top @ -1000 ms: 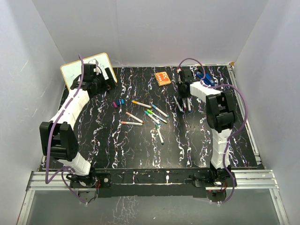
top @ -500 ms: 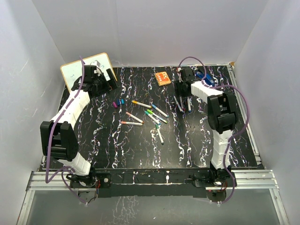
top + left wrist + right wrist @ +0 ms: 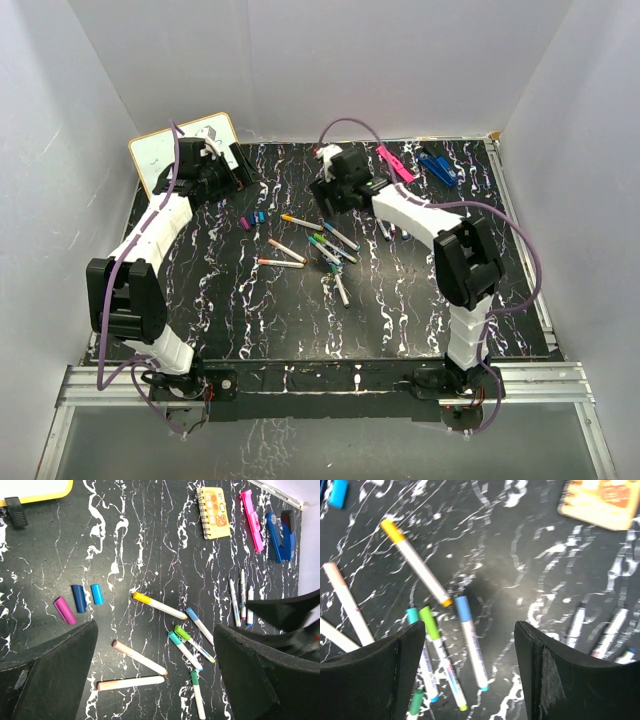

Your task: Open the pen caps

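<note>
Several capped pens lie scattered mid-table: a yellow-capped pen (image 3: 300, 221) (image 3: 415, 562), a blue-capped pen (image 3: 340, 236) (image 3: 470, 640), a green-capped pen (image 3: 437, 650) and a teal-capped one (image 3: 184, 650). Three loose pen caps, magenta (image 3: 65, 610), dark blue (image 3: 78, 598) and light blue (image 3: 97, 594), lie in a row at their left (image 3: 255, 219). My right gripper (image 3: 325, 190) (image 3: 470, 680) hangs open above the blue-capped pen, with nothing between its fingers. My left gripper (image 3: 232, 170) (image 3: 155, 680) stands wide open and empty, high at the far left.
A yellow-edged whiteboard (image 3: 165, 150) leans at the far left. An orange notebook (image 3: 216, 513), a pink bar (image 3: 396, 163) and a dark-blue clip-like object (image 3: 440, 167) lie at the back. Thin uncapped pens (image 3: 390, 228) lie right of the cluster.
My right arm has swung left from the thin pens at the back right to above the pen cluster, and its jaws have opened. The left arm has not moved.
</note>
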Controlling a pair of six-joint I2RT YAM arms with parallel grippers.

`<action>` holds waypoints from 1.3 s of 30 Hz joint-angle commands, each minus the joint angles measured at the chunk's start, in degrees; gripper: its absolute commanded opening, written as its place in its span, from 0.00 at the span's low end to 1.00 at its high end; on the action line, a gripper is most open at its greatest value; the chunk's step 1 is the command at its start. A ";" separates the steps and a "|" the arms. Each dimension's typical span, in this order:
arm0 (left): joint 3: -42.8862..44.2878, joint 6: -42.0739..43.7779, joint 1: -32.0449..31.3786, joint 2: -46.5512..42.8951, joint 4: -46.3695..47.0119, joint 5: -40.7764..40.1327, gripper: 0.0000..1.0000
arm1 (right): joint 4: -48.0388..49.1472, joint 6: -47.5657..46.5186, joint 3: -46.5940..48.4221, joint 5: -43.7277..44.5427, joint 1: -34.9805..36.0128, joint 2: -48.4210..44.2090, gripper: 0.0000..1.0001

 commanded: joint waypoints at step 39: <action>-1.08 -0.42 0.37 -2.19 1.31 3.02 0.99 | -1.28 0.40 -5.74 0.11 1.29 8.17 0.37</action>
